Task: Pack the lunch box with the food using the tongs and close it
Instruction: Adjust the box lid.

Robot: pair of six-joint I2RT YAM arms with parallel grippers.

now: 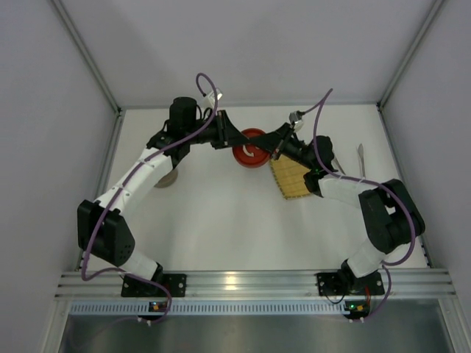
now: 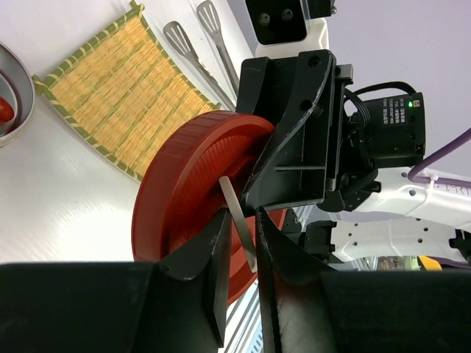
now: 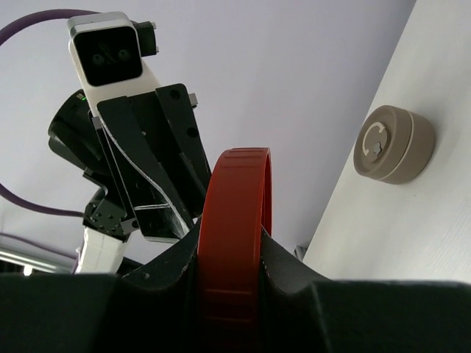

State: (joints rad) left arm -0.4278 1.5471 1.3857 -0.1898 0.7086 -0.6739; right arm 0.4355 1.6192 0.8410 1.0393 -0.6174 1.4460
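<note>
Red lid (image 1: 243, 156) (image 2: 184, 184) (image 3: 235, 220): round plastic, glossy, with fine ribbing around the rim and ridged rings on its face. A thin pale handle (image 2: 235, 206) curves up from the centre; from above it reads as a white C (image 1: 255, 152). The lid sits between the two hands, over the far middle of the tabletop (image 1: 221, 220). In the left wrist view it is tilted. Its lower edge is well clear of the tabletop.

Right hand (image 3: 232, 257) (image 1: 283, 143): clamped on the lid's rim, one finger on each face. Its own camera sees the lid edge-on.

Left hand (image 2: 241, 217) (image 1: 224, 136): fingers nearly together, one on each side of the pale handle. A sliver of light shows in the gap. Cannot tell if the handle is actually pinched.

Beyond the left hand, past the lid: a yellow bamboo mat (image 2: 118, 95) (image 1: 291, 180) with a green edge, lying flat. The right forearm crosses above it in the top view.

Silver tongs (image 2: 195, 55) (image 1: 360, 156) lie just past the mat's far side, slotted flat tips side by side, well apart from both hands.

A metal tin (image 2: 22, 95) shows at the left edge of the left wrist view, near the mat's corner. A small red piece (image 2: 4, 109) lies inside it, mostly cut off.

Out past the right hand, under the left forearm: a round beige pot (image 3: 390, 143) (image 1: 168, 179) with a C-shaped handle on its lid.
</note>
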